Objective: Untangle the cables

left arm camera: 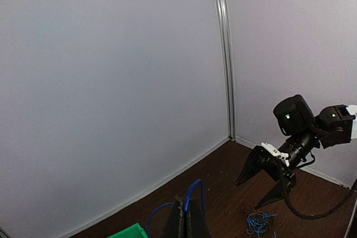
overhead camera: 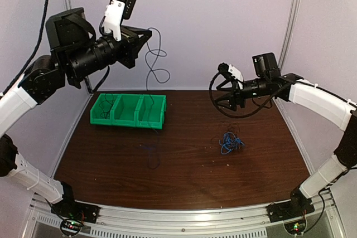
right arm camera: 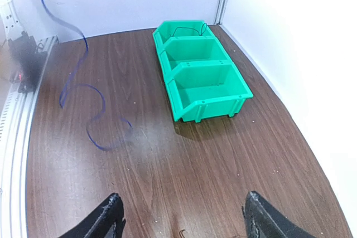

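High above the table's back left, my left gripper (overhead camera: pixel 148 34) is shut on a bright blue cable (overhead camera: pixel 158 54). The cable hangs in loops down to the wood near the green bin (overhead camera: pixel 129 110). In the left wrist view the blue cable (left arm camera: pixel 195 190) arches out from between the closed fingers of the gripper (left arm camera: pixel 186 203). A small tangle of blue and dark cables (overhead camera: pixel 230 142) lies right of the table's middle; this tangle (left arm camera: pixel 259 224) also shows in the left wrist view. Above and behind it, my right gripper (overhead camera: pixel 220 90) stands open with nothing between its fingers (right arm camera: pixel 109 215). The hanging cable (right arm camera: pixel 83 90) curls over the wood ahead of it.
The green bin (right arm camera: pixel 201 76) has three compartments and stands at the back left near the wall. A thin dark wire (right arm camera: pixel 187 26) lies in its farthest compartment. White walls enclose the back and sides. A metal rail (overhead camera: pixel 184 215) runs along the near edge.
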`<state>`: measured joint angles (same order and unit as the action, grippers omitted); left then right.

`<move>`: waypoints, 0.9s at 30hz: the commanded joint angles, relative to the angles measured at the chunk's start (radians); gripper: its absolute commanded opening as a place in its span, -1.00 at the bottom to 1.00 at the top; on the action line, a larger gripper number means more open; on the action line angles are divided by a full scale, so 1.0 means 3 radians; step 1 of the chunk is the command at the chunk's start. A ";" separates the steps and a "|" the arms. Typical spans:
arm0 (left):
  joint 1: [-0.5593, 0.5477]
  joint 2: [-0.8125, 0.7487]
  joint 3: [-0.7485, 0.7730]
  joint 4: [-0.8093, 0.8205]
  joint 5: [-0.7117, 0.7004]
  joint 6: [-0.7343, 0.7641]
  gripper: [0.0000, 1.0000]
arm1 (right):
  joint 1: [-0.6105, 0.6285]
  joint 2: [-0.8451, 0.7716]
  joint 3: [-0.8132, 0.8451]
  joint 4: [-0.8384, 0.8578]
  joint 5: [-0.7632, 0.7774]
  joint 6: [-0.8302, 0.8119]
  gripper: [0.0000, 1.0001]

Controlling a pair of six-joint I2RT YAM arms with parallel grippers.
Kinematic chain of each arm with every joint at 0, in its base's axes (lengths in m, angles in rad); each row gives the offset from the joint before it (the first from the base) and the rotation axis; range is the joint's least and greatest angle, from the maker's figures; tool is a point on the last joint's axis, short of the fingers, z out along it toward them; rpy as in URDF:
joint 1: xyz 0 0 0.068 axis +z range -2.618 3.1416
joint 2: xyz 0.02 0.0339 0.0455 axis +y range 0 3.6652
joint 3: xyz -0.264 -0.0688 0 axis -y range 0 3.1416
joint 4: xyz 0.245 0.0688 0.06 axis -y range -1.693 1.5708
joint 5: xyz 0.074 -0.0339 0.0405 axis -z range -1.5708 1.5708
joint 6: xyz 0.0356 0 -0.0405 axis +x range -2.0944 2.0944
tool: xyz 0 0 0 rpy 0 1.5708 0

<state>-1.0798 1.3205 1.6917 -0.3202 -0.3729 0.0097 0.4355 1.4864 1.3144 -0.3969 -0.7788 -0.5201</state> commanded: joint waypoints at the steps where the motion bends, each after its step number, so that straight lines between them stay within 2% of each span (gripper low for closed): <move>1: 0.0016 -0.0003 -0.0346 0.0041 0.0179 -0.0398 -1.00 | 0.0025 0.0138 0.0141 -0.0038 -0.0351 0.0212 0.50; 10: 0.0023 0.0157 -0.1044 0.0416 0.0498 -0.0766 -1.00 | 0.0306 0.0140 0.0446 -0.0465 -0.0764 0.0023 0.57; 12: 0.0027 0.0142 -0.1162 0.0545 0.0492 -0.0836 -1.00 | 0.0327 0.0160 0.0427 -0.0289 -0.0956 0.0250 0.58; 15: 0.0077 0.0151 -0.1269 0.0654 0.0589 -0.0939 -1.00 | 0.0388 0.0273 0.0405 0.0094 -0.0962 0.0777 0.59; 22: 0.0114 0.0178 -0.1275 0.0643 0.0627 -0.0976 -1.00 | 0.0616 0.0551 0.0610 0.0152 -0.1024 0.0815 0.58; 27: 0.0132 0.0138 -0.1298 0.0658 0.0646 -0.0996 -1.00 | 0.0720 0.0599 0.0644 0.0449 -0.0937 0.1042 0.42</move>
<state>-1.0504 1.3766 1.3109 -0.1814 -0.1974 -0.2707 0.6304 1.6726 1.4662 -0.3679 -1.0492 -0.2852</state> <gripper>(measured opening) 0.015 0.751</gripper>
